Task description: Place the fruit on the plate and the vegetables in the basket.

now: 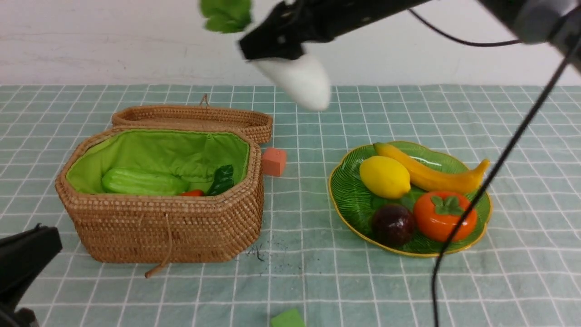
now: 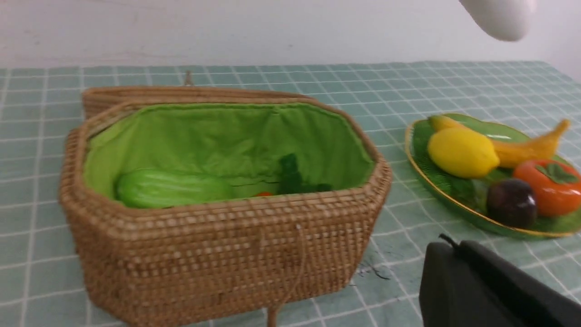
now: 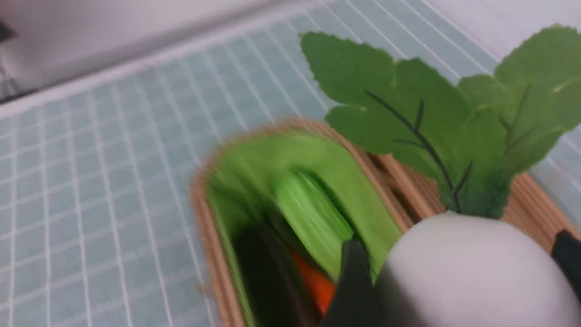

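At the far left of the front view, the left gripper hovers well above the table, its black fingers closed together on nothing. Just right of it stands the basket, open, with its lid lying behind it against the back rim. Inside, on the green lining, the gourd lies lengthwise along the basket's long side, pointing left to right. A sliver of the carrot shows beside it, next to dark green leaves; the eggplant cannot be made out clearly. A small orange cube rests on the checked cloth just beside the basket's right end, and a green cube lies at the front edge, well apart from everything.

Above and behind the basket's right end, the right gripper clamps the radish in the air. The radish is tilted, its rounded white tip pointing down and right, its leaf up and left.

Further right, the plate holds all four fruits: the lemon at its left, the banana lying across the back with its stem end to the right, the mangosteen at the front, and the persimmon beside it. A black cable crosses in front of the plate's right side.
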